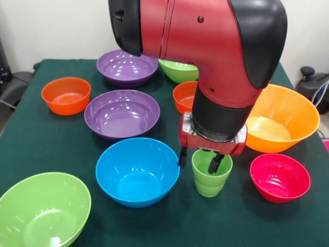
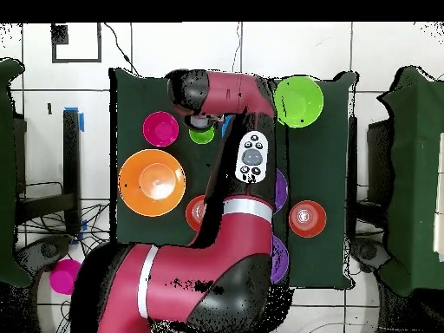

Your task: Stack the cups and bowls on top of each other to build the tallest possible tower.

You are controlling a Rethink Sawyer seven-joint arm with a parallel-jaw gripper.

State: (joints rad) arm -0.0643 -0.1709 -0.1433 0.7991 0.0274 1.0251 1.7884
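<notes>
The light-green cup [image 1: 211, 177] [image 2: 201, 134] stands upright on the green cloth between the blue bowl [image 1: 137, 171] and the pink-red bowl [image 1: 280, 177] [image 2: 160, 128]. My gripper [image 1: 199, 160] is open right over the cup. One finger [image 1: 182, 157] hangs outside the cup's left wall and the other dips inside its mouth. The large orange bowl [image 1: 281, 118] [image 2: 152, 182] sits behind. Two purple bowls [image 1: 122, 113] [image 1: 127, 67], two small orange-red bowls [image 1: 66, 95] [image 1: 185, 95] and two lime-green bowls [image 1: 43, 211] [image 1: 179, 69] stand apart. No tower is in view.
The arm's bulk [image 2: 217, 251] hides the blue bowl and parts of the purple bowls from overhead. The near lime-green bowl sits at the table's front left corner. A pink round object [image 2: 65, 276] lies off the table beside the robot's base.
</notes>
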